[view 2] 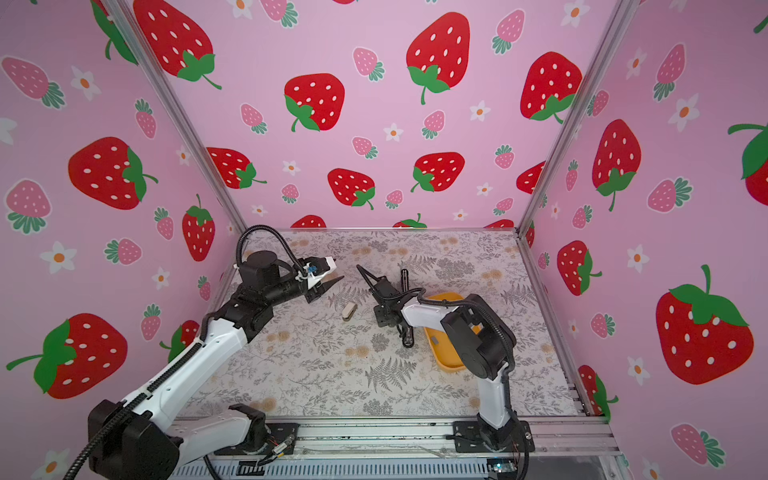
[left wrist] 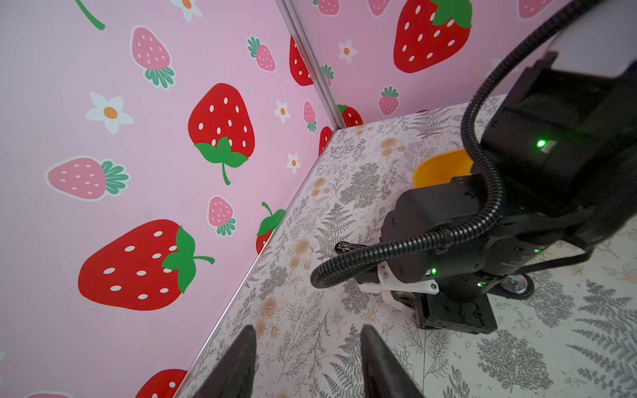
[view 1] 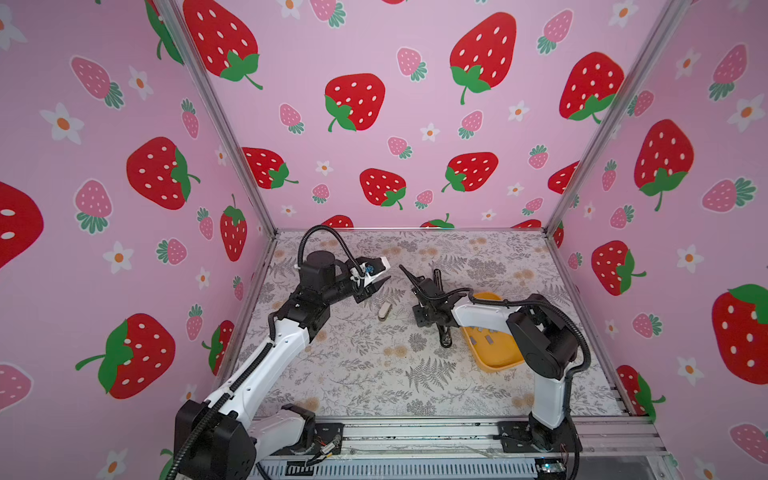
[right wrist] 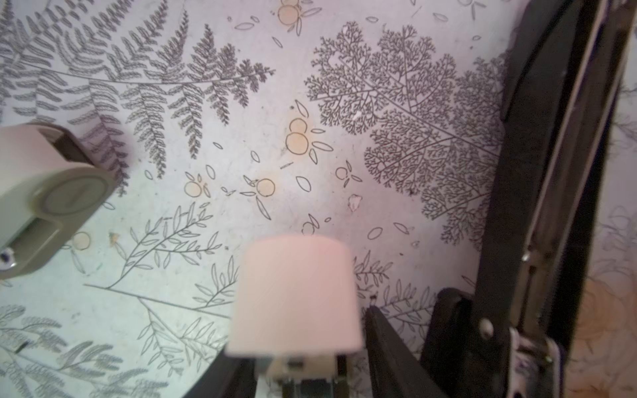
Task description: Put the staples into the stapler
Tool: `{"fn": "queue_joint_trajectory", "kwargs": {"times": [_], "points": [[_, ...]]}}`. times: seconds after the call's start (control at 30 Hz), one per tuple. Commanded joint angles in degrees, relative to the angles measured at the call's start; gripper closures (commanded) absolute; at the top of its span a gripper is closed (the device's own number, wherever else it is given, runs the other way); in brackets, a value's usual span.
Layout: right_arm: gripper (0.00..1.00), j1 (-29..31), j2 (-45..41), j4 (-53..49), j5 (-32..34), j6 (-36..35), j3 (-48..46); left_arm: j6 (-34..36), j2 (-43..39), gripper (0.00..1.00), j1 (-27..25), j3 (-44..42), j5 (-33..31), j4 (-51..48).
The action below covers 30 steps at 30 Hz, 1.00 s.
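We judge the task barely begun: the staples (view 1: 490, 340) lie in the orange tray (view 1: 498, 358), right of centre; the stapler (view 1: 384, 311) rests mid-frame, apparently unloaded. The left gripper (left wrist: 308, 330) stands apart, empty. The right gripper (right wrist: 303, 334) flanks a whitish block (right wrist: 296, 282); clamped or loose, we cannot tell.

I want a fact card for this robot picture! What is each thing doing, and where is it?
Left tool: open, empty, held above the table
Right tool: whitish stapler between its fingers; grip unclear
Beige stapler: lying on the table near both tools, touching neither
Staples: small grey strips lying in the yellow tray
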Motion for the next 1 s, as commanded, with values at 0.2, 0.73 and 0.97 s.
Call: {"fn": "queue_joint_trajectory", "kwargs": {"times": [0.2,0.73,0.97], "points": [[0.38,0.2,-3.1,-0.3,1.3,0.0,-0.9,14.7,2.7,0.49,0.3,2.5,-1.7,-7.8],[0.39,0.4,-2.8,0.7,-5.8,1.8,-3.0,24.4,9.6,0.45,-0.1,2.0,-12.2,-11.7],[0.44,0.3,-2.7,0.1,-4.6,2.1,-3.1,30.8,14.9,0.37,0.0,0.6,-17.3,-8.4]]}}
